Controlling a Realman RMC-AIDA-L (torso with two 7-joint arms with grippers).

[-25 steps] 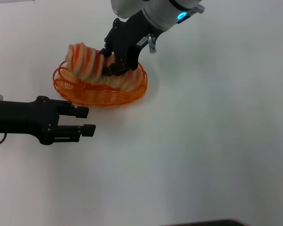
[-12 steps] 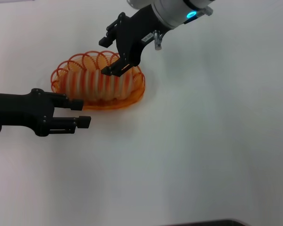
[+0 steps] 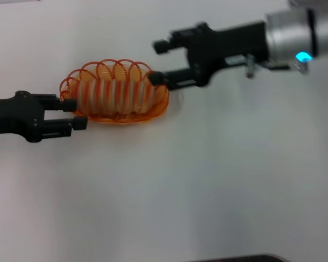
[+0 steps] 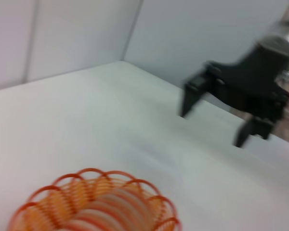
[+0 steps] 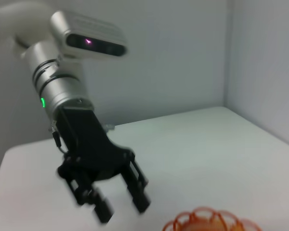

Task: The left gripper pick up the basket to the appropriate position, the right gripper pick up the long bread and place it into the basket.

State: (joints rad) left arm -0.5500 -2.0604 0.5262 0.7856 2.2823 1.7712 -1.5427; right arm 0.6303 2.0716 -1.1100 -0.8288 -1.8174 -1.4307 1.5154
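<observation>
Head view: long bread point(image 3: 116, 94) lies inside basket point(image 3: 113, 91) on white tabletop point(image 3: 208, 180). Right tool point(image 3: 157, 63) released, empty, just beside basket's rim. Left tool point(image 3: 74, 113) released at opposite end.

Head view looks down; both low wrist views share the basket point(image 3: 113, 91).

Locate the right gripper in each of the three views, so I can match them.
Head view: right gripper, open, just right of the basket.
Left wrist view: it hangs open beyond the basket.
Right wrist view: it is open beside the basket.
Shared landmark: the orange basket.
</observation>
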